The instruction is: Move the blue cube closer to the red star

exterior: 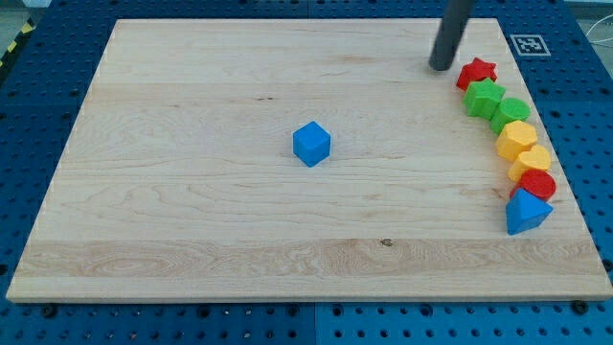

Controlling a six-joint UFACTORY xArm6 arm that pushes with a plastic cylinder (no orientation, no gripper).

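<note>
The blue cube (311, 144) sits alone near the middle of the wooden board (192, 192). The red star (476, 73) lies at the view's upper right, at the top of a curved row of blocks. My tip (441, 67) rests on the board just left of the red star, far to the upper right of the blue cube and apart from it.
Below the red star runs a curved row along the board's right edge: a green star (484, 97), a green block (510, 113), a yellow hexagon (517, 139), a yellow block (532, 161), a red cylinder (538, 185), a blue triangle (526, 212).
</note>
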